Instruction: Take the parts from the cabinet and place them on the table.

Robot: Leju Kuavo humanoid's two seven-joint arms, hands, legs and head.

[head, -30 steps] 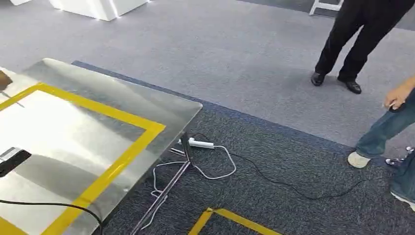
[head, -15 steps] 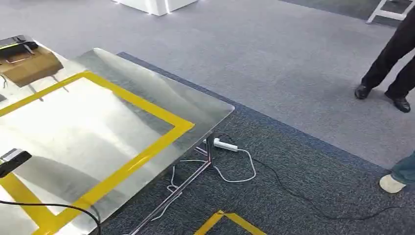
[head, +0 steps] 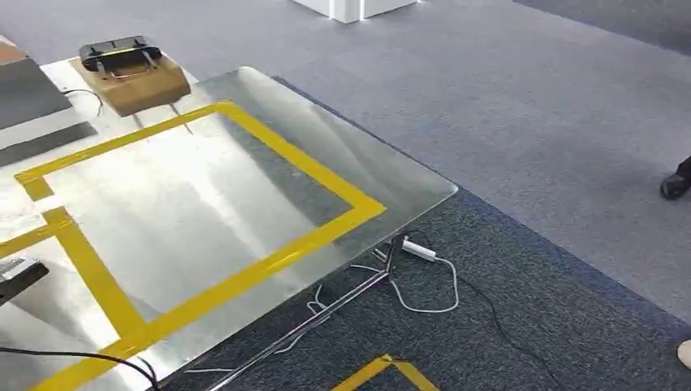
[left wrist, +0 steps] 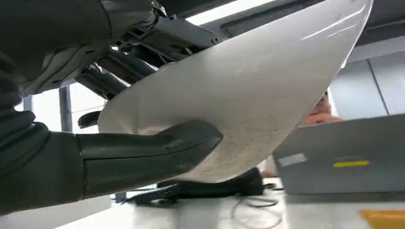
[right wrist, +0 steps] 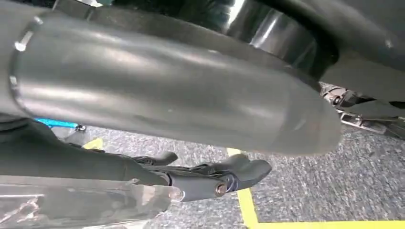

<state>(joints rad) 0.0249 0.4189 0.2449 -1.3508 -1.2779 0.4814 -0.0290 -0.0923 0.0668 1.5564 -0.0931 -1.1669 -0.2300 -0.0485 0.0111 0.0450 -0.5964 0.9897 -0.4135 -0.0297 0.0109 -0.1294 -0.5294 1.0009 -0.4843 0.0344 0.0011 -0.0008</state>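
The left hand [left wrist: 119, 157] held a pale, curved sheet-metal part [left wrist: 248, 95] — thumb pressed flat against its face, just above the steel table [head: 326, 155]. The right hand [right wrist: 210, 179] hung over the grey carpet [right wrist: 363, 186] by a strip of yellow tape, fingers loosely curled on nothing. At the table's far left corner sat a cardboard box [head: 134, 81] carrying a black device [head: 120, 52] — outside the yellow-taped rectangle [head: 305, 163].

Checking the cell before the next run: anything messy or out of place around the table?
Loose cabling: a white power strip lies on the carpet under the steel table's corner, its white cord looping beside the table leg, where it could trip someone. Nothing on the tabletop looks spilled or damaged.
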